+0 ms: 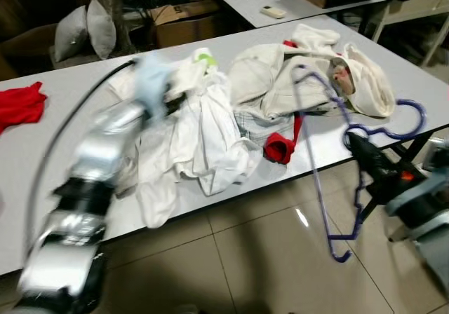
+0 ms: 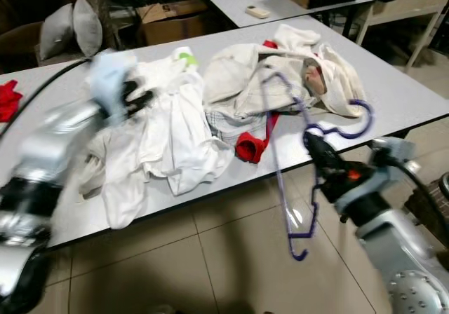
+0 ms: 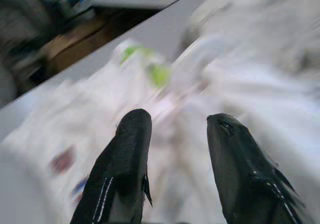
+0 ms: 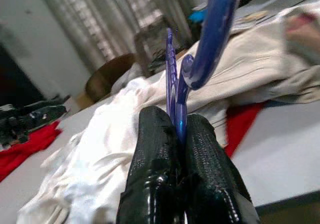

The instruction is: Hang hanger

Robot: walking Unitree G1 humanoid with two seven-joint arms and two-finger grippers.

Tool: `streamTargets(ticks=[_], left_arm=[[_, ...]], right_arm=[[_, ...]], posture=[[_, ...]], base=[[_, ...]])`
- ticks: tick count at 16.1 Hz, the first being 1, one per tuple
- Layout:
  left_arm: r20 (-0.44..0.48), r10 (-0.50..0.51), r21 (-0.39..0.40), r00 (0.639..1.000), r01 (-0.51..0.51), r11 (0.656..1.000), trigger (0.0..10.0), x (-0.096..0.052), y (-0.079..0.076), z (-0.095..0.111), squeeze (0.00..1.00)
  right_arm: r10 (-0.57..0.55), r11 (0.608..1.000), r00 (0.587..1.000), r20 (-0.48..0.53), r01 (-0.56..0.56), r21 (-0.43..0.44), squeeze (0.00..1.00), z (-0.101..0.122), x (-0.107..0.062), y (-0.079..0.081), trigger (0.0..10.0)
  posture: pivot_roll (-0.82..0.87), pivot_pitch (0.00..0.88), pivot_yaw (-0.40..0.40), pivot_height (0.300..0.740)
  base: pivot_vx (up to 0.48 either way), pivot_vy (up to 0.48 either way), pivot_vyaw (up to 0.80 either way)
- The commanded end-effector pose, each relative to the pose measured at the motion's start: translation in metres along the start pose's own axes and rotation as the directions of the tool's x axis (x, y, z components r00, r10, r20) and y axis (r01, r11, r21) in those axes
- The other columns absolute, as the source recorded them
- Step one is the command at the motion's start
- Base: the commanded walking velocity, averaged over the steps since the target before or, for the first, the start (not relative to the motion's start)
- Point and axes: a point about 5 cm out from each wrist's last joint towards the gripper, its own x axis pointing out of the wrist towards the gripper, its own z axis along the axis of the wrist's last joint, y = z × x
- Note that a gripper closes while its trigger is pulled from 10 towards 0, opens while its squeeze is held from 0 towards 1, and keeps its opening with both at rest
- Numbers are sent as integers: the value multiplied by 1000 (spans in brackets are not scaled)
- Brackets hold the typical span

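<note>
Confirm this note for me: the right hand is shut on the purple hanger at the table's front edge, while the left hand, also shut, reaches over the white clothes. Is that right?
One detail is off: the left hand is open, not shut. The left wrist view shows its two black fingers spread apart over the white clothes, gripping nothing. The rest stands: the right hand is shut on the purple hanger at the front edge of the table.

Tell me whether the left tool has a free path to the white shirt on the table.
Probably yes: the left tool hovers open right over the white shirt, nothing between. The right tool grips the purple hanger well aside.
</note>
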Motion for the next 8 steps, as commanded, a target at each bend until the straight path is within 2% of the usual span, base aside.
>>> streamTargets(ticks=[1,2,4,5,6,8], left_arm=[[65,39,-4,997,-38,999,10000,-8,6,10,0],[133,35,-31,991,-31,999,10000,-16,4,12,0],[176,56,-89,983,-41,995,10000,-27,-4,10,0],[194,74,-126,978,-50,991,10000,-35,-14,5,0],[209,101,-154,973,-69,986,10000,-42,-22,-1,0],[171,111,-161,979,-83,983,10000,-49,-34,-17,0]], right_arm=[[1,998,999,-49,-4,-59,0,-6,6,8,10000],[-30,986,995,-97,14,-165,0,-12,12,13,10000],[-80,962,991,-111,48,-270,0,-17,21,21,10000],[-136,934,986,-94,97,-343,0,-18,27,22,10000],[-161,941,986,-43,140,-309,0,-17,32,26,10000],[-210,933,978,14,204,-296,0,-17,35,31,10000]], posture=[[-27,0,81,740],[-25,0,81,740],[-16,0,76,740],[-12,0,70,740],[-9,0,62,740],[-4,0,49,740]], base=[[0,0,0],[0,0,0],[0,0,0],[0,0,0],[0,0,0],[0,0,0]])
